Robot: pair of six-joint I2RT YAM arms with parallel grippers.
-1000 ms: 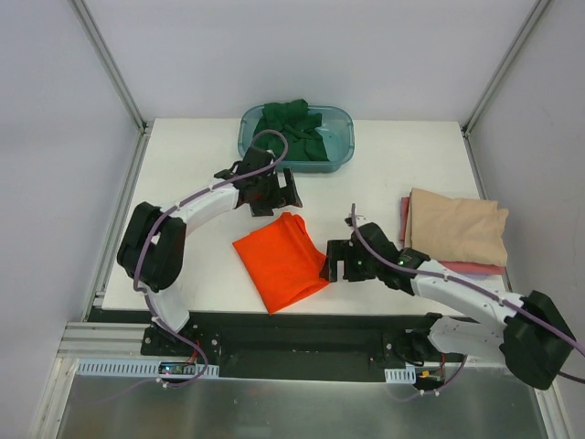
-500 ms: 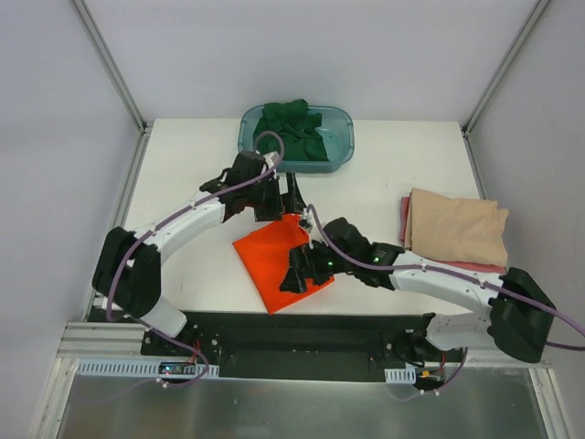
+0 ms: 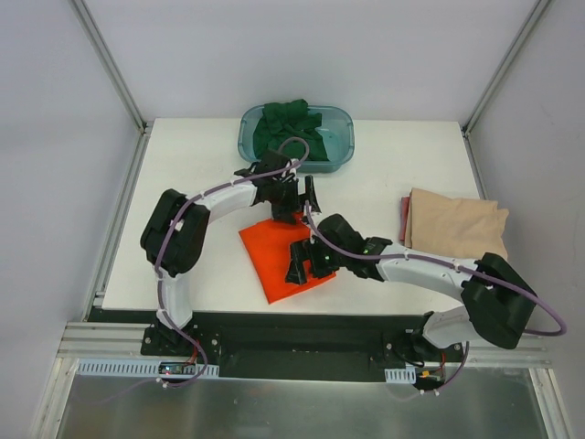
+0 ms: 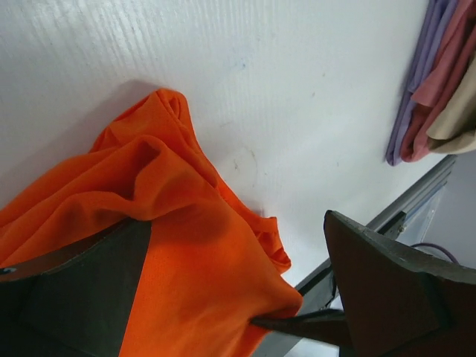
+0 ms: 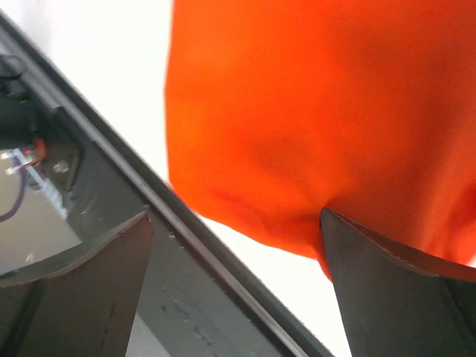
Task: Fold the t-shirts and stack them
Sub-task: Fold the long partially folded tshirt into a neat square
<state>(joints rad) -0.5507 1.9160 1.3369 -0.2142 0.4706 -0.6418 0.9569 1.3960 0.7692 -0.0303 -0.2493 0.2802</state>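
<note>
- Bright orange-red cloth t-shirt (image 3: 270, 268) lies folded on the white table (image 3: 183, 174), near its front edge.
- Left gripper (image 3: 294, 203): its 2 fingers spread wide at the shirt's far edge, clamping nothing.
- Right gripper (image 3: 302, 262): likewise released, over the shirt's middle.
- Folded beige cloth t-shirt (image 3: 457, 229) lies well apart, at the right.

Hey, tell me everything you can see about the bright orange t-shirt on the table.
The orange t-shirt is soft, thin cloth, folded into a rough rectangle lying askew on the white table near its front edge. Its far corner is bunched. The left tool straddles that corner, open; the right tool is open over its right side.
</note>
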